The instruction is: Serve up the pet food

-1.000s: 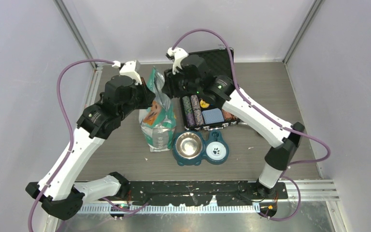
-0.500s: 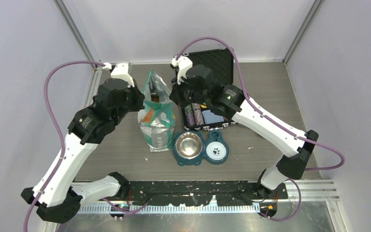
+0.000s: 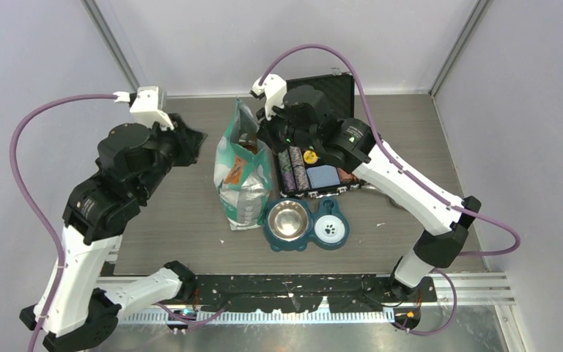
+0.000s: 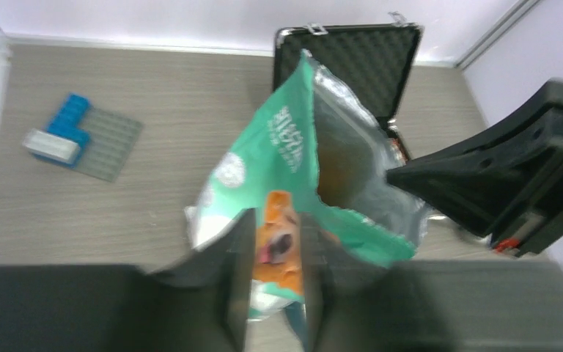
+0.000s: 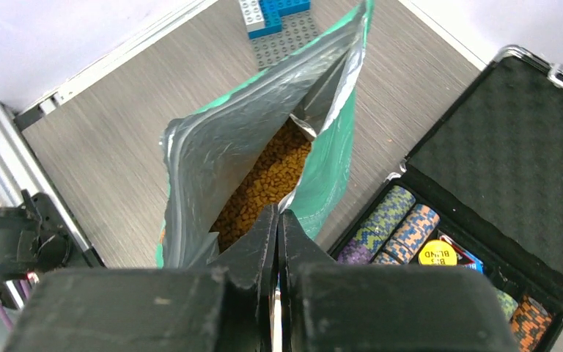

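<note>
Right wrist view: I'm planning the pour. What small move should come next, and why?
Probably move the left pincer back to grip the teal-and-white foil bag: the right pincer seems shut on its rim, orange-brown kibble sits deep inside, and the left pincer is open, apart.

Bright even light, blurred left-wrist view
</note>
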Action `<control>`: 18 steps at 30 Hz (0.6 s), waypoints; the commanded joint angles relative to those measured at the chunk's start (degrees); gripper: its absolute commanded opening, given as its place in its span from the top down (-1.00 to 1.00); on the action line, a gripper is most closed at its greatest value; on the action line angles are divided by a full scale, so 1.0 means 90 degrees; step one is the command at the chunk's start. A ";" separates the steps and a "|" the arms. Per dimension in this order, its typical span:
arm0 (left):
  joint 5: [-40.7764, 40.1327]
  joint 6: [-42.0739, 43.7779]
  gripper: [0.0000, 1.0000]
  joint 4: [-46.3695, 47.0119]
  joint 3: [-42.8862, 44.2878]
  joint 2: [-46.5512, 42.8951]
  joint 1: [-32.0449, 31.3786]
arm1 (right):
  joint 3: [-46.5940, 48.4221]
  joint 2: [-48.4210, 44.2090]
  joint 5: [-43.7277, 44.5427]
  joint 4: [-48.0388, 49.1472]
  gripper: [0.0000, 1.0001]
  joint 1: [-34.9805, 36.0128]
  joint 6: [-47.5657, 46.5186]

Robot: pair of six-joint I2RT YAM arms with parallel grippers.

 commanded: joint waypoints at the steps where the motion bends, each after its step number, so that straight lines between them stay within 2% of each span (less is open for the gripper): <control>1: 0.0599 -0.0013 -0.19 0.0208 0.0324 0.0454 0.0020 | 0.0587 -0.0135 -0.0785 0.0687 0.90 -0.0033 -0.0355; 2: 0.0693 -0.0060 -0.47 0.0185 0.0399 0.0570 0.0019 | 0.0611 -0.0075 -0.0856 0.0624 0.90 -0.0033 -0.0315; 4: 0.0727 -0.0124 -0.85 0.0062 0.0546 0.0815 0.0019 | 0.0621 -0.0017 -0.0950 0.0558 0.90 -0.0033 -0.0236; 5: 0.0637 -0.0176 -0.96 -0.0026 0.0603 0.0938 0.0019 | 0.0612 -0.0006 -0.0996 0.0551 0.90 -0.0033 -0.0212; 12: 0.0194 -0.0287 -0.98 -0.0724 0.0986 0.1817 0.0025 | 0.0533 -0.0068 -0.1082 0.0542 0.90 -0.0006 -0.0159; 18: -0.0084 -0.0436 -0.85 -0.0920 0.0821 0.2079 0.0022 | 0.0414 -0.0192 -0.0970 0.0541 0.90 0.0005 -0.0158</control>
